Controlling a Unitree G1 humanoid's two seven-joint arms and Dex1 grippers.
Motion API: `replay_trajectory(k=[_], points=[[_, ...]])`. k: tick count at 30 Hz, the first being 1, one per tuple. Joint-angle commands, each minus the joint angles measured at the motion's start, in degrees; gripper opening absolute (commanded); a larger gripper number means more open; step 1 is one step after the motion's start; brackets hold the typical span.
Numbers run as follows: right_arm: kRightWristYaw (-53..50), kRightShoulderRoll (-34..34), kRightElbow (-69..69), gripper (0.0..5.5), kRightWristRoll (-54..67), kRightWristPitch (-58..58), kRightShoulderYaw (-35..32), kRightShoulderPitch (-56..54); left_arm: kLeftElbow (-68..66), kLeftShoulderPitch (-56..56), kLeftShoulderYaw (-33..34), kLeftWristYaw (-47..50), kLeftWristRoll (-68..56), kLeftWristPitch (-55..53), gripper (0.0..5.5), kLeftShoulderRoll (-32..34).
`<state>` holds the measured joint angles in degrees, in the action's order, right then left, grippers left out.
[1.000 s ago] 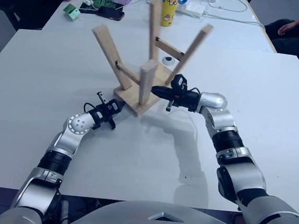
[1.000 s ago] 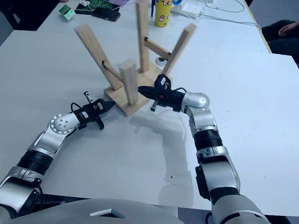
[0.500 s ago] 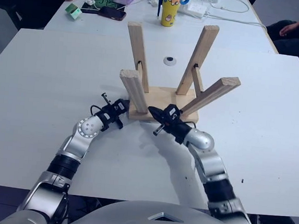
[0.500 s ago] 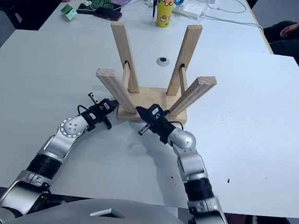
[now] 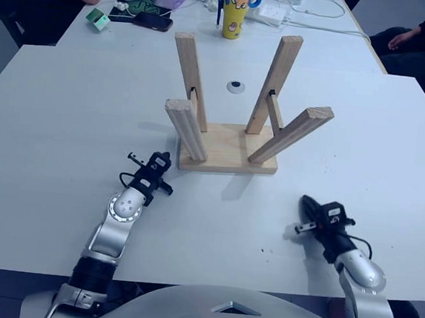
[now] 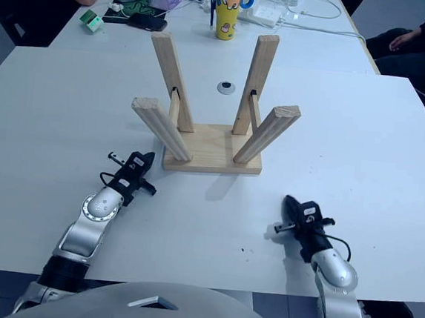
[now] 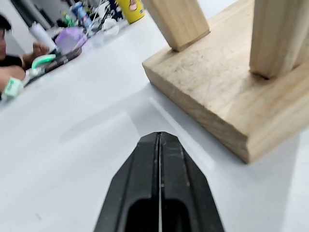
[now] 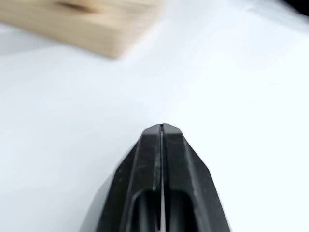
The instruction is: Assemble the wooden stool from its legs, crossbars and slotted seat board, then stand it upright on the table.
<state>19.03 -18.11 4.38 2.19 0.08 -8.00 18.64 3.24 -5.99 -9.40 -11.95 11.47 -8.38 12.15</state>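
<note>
The assembled wooden stool (image 5: 228, 147) rests upside down in the middle of the white table (image 5: 60, 116), seat board flat on the surface and its legs (image 5: 191, 79) pointing up, joined by crossbars. My left gripper (image 5: 160, 159) lies just off the seat's near left corner, shut and empty, apart from the wood. In the left wrist view its closed tips (image 7: 159, 137) point at the seat board's corner (image 7: 212, 106). My right gripper (image 5: 306, 203) sits near the table's front right, shut and empty, well clear of the stool (image 8: 96, 24).
A small round dark-centred object (image 5: 236, 86) lies on the table behind the stool. A second table at the back holds a yellow cup (image 5: 237, 11), a phone (image 5: 152, 21) and other clutter. Open tabletop lies left, right and in front of the stool.
The stool, already flat upside down, was turned to sit square with the table's edge. Both grippers have drawn back from it, the right one far toward the front right edge.
</note>
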Motion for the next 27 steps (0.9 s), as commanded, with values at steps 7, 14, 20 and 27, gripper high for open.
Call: replay_trajectory(k=[7, 14, 20, 27], points=[[-6.15, 7.41, -23.20, 0.00, -2.78, -0.04, 5.76, -21.34, -5.52, 2.67, -3.77, 2.82, -0.33, -5.49, 0.01, -6.74], [-3.15, 8.38, -15.96, 0.00, -2.97, 8.03, 12.33, -17.43, -5.77, 4.29, -8.31, -1.42, 0.51, -9.11, 0.01, -5.59], [-1.04, 9.07, -3.73, 0.00, 0.62, 18.30, 15.66, -16.53, 0.74, 3.85, -10.93, -4.50, -2.11, -10.81, 0.01, -5.36], [-0.70, 9.66, 5.85, 0.00, 4.49, 30.78, 15.45, -20.64, 9.95, 7.53, -10.15, -6.49, -3.71, -17.01, 0.01, -4.64]])
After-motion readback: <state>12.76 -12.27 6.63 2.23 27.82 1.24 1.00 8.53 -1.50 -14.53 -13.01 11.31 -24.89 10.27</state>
